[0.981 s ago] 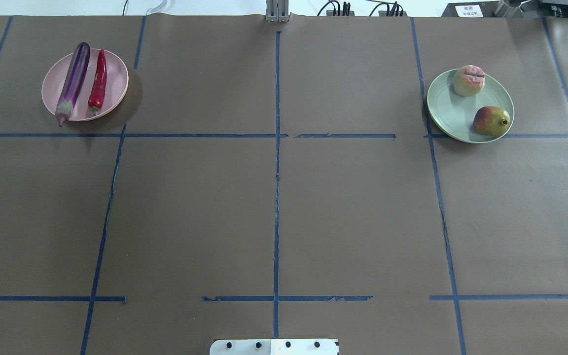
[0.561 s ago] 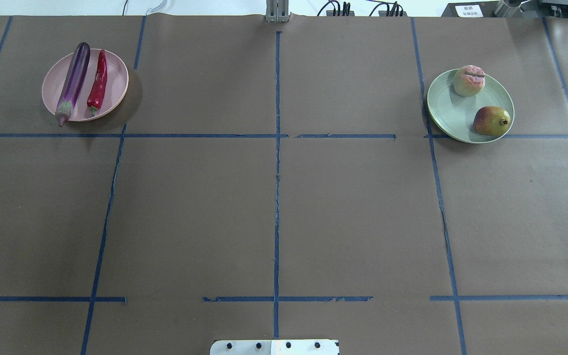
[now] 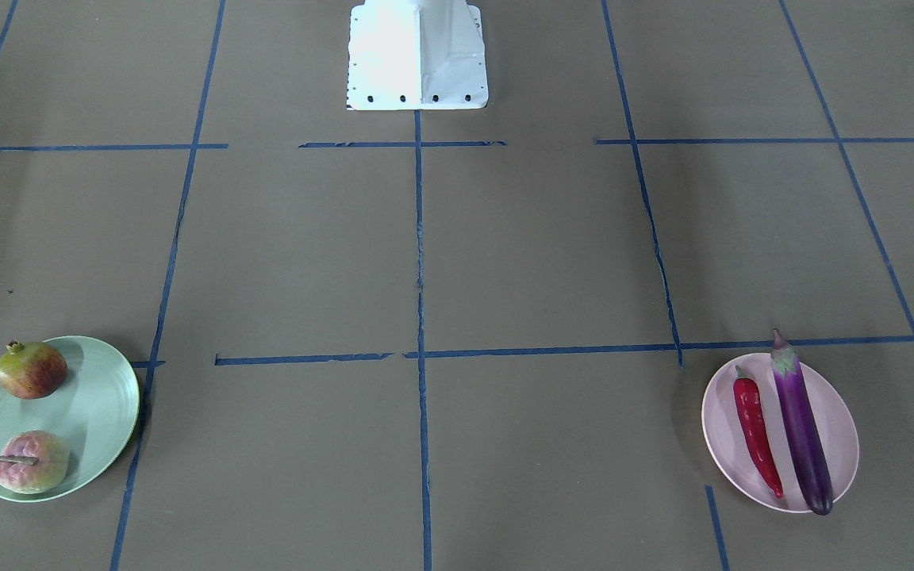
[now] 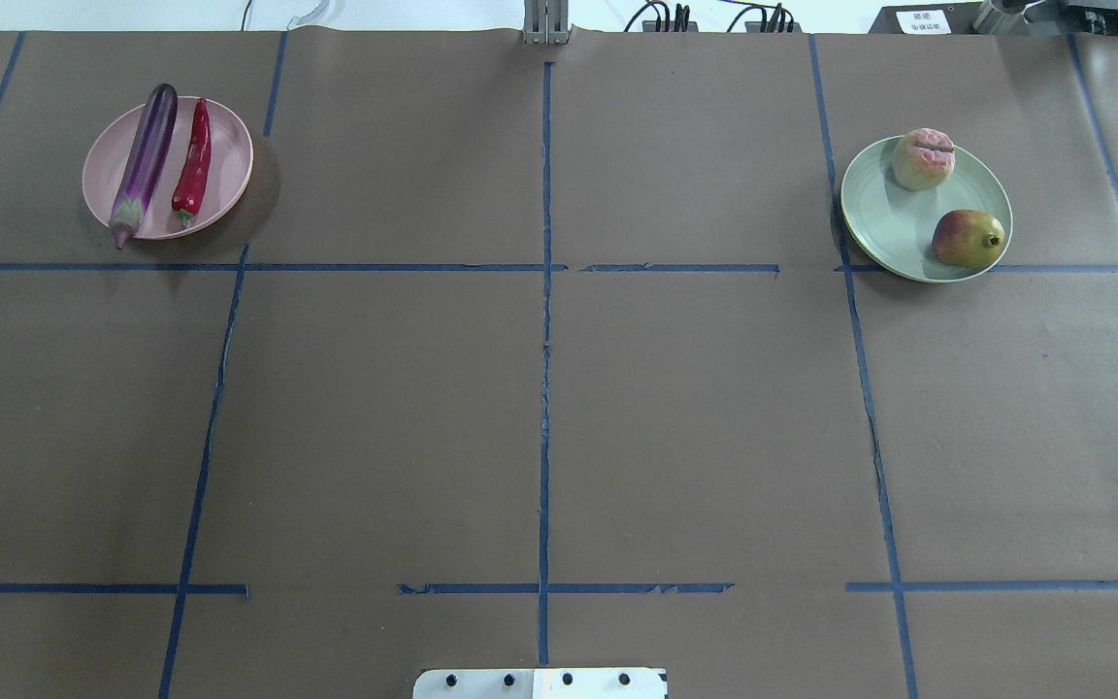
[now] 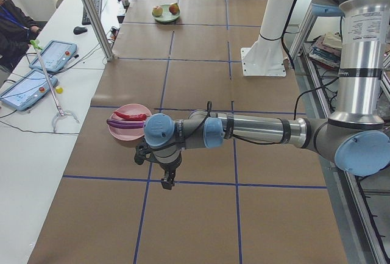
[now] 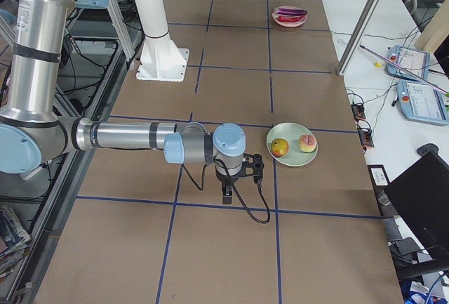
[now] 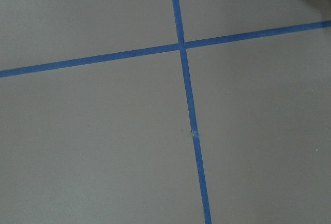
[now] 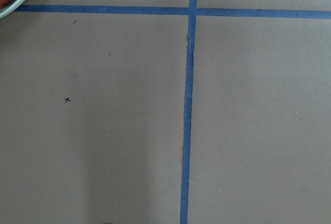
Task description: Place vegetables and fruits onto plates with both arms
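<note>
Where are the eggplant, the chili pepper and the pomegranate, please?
eggplant (image 4: 144, 160), overhead exterior view, middle of its purple body.
chili pepper (image 4: 194, 160), overhead exterior view, middle of its red body.
pomegranate (image 4: 967, 239), overhead exterior view, centre of its round side.

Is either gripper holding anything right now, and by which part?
Nothing is held. The eggplant and chili lie on the pink plate, the pomegranate and bumpy fruit on the green plate. The left gripper and right gripper carry nothing.
</note>
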Robot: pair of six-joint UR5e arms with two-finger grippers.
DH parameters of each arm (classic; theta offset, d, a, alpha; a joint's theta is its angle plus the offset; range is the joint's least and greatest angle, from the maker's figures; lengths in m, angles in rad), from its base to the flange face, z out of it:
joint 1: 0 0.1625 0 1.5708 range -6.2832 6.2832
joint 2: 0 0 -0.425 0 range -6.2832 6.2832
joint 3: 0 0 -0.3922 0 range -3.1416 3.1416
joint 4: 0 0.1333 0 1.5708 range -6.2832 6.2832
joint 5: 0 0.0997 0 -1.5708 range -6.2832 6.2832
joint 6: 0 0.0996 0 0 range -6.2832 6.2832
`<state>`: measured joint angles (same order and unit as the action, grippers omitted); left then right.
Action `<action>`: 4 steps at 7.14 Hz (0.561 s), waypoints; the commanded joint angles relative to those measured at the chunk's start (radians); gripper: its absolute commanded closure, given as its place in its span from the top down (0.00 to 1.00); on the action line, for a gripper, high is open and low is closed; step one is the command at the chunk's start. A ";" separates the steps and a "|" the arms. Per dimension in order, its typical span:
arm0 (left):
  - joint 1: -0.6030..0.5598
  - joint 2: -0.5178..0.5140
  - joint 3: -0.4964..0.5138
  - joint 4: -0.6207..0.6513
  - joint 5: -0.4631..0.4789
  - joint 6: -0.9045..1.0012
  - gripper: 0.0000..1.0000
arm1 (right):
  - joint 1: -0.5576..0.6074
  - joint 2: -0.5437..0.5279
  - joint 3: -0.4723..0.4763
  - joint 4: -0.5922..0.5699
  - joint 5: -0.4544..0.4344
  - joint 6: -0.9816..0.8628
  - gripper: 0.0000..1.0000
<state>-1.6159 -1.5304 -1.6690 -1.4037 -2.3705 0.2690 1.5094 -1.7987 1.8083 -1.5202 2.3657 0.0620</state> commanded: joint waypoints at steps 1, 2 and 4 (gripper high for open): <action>-0.001 0.015 -0.009 -0.001 0.011 -0.001 1.00 | 0.000 -0.001 -0.001 0.000 0.000 0.001 1.00; -0.001 0.018 -0.009 -0.001 0.011 -0.001 1.00 | 0.000 -0.001 -0.001 0.000 0.000 0.001 1.00; 0.001 0.019 -0.011 -0.001 0.008 -0.002 1.00 | 0.000 -0.001 -0.001 0.000 0.000 0.002 1.00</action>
<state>-1.6160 -1.5126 -1.6783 -1.4051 -2.3608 0.2681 1.5094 -1.7993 1.8071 -1.5202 2.3654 0.0632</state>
